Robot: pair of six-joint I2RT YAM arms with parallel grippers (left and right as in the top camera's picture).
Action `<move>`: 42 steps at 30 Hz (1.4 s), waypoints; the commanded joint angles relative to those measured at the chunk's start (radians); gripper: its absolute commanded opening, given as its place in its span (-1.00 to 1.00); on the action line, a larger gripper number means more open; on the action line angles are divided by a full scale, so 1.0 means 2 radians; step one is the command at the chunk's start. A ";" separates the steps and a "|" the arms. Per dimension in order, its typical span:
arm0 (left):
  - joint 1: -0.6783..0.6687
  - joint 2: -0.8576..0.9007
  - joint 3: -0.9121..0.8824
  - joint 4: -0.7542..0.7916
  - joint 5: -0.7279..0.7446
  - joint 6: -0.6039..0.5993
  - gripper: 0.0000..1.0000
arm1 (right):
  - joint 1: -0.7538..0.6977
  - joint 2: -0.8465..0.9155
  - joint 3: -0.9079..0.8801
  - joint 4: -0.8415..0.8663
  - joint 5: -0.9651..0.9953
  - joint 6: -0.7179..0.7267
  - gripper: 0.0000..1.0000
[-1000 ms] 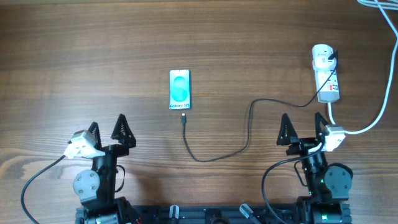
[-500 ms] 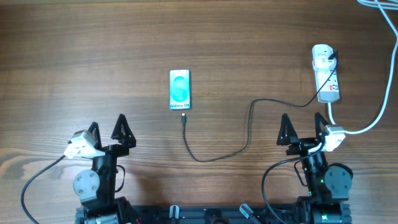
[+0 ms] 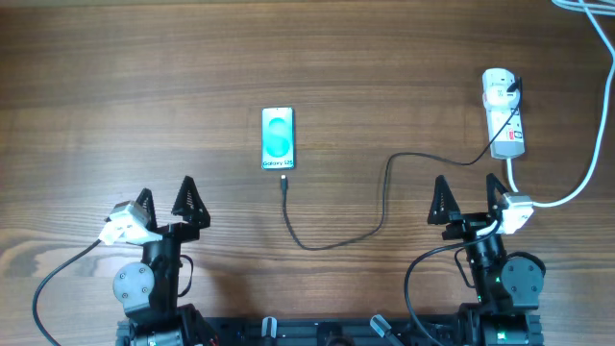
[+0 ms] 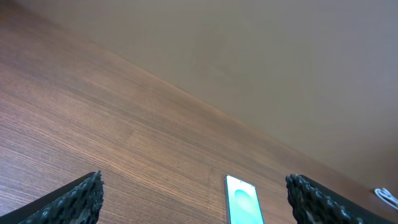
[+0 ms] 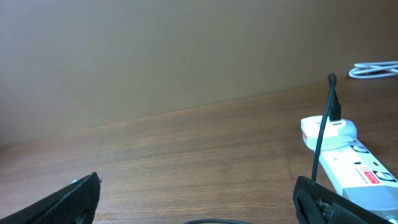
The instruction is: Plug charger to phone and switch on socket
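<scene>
At the near edge of the table [image 3: 115,77] the left gripper [image 3: 165,192] and right gripper [image 3: 466,185] are both spread fully wide, holding nothing and touching none of the task's things, which reads as a start pose with no step begun. Mid-table the phone [image 3: 278,138] lies flat, screen up, and the charger [image 3: 384,197] has its tip [image 3: 284,183] just short of the phone's near end, unplugged, probably laid there for a short push in. Its cable curves right to the socket [image 3: 503,125] beyond the right arm, likely so that arm can reach the switch.
</scene>
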 commanded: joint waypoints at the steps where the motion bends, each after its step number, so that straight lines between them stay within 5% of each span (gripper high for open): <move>1: -0.001 -0.005 -0.004 0.000 -0.007 -0.001 1.00 | -0.002 -0.007 -0.001 0.002 0.005 0.004 0.99; 14: -0.001 -0.005 -0.004 0.002 -0.036 -0.001 1.00 | -0.002 -0.007 -0.001 0.002 0.005 0.004 0.99; 25: -0.002 0.015 -0.003 0.010 0.168 -0.001 1.00 | -0.002 -0.007 -0.001 0.002 0.005 0.004 0.99; 35: -0.049 0.164 0.101 0.010 0.173 0.041 0.99 | -0.002 -0.007 -0.001 0.002 0.005 0.004 0.99; 42: -0.130 0.346 0.247 -0.046 0.096 0.061 0.99 | -0.002 -0.007 -0.001 0.002 0.005 0.004 1.00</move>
